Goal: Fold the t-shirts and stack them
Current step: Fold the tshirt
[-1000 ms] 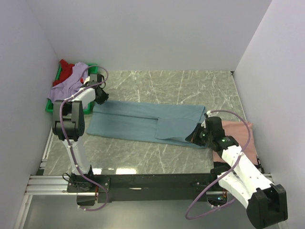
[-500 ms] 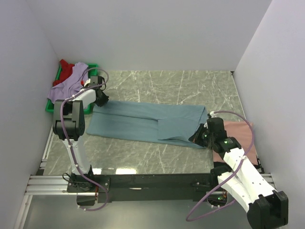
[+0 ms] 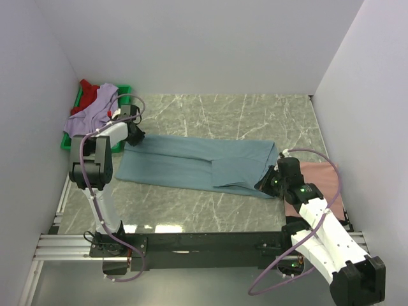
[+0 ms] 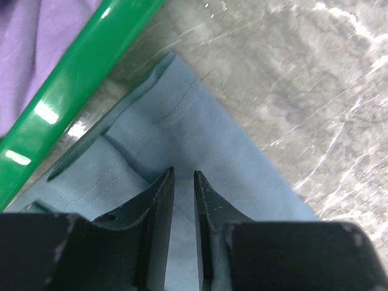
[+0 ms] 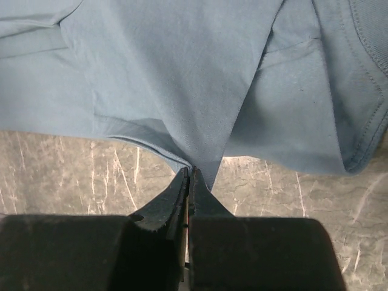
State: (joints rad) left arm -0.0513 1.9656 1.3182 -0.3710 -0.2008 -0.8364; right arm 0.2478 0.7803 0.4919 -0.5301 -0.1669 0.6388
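The grey-blue t-shirt [image 3: 191,162] lies folded lengthwise across the table. My left gripper [image 3: 134,136] is at its far left corner. In the left wrist view its jaws [image 4: 183,176] stand narrowly apart with grey-blue cloth [image 4: 200,127] beneath them. My right gripper [image 3: 265,183] is shut on the shirt's near right edge, and the right wrist view shows the cloth [image 5: 182,79] pinched at the tips [image 5: 190,173]. The salmon pink shirt [image 3: 326,182] lies flat at the right, partly under the right arm. The lavender shirt [image 3: 94,113] and red shirt [image 3: 88,94] are heaped at far left.
The green plastic tray [image 3: 66,144] sits at the far left against the wall, under the lavender and red shirts. Its rim [image 4: 79,79] runs close beside the left gripper. White walls close in on the left, back and right.
My right gripper has drawn slightly right and nearer, tugging the shirt's near right edge. My left gripper has shifted a little at the far left corner.
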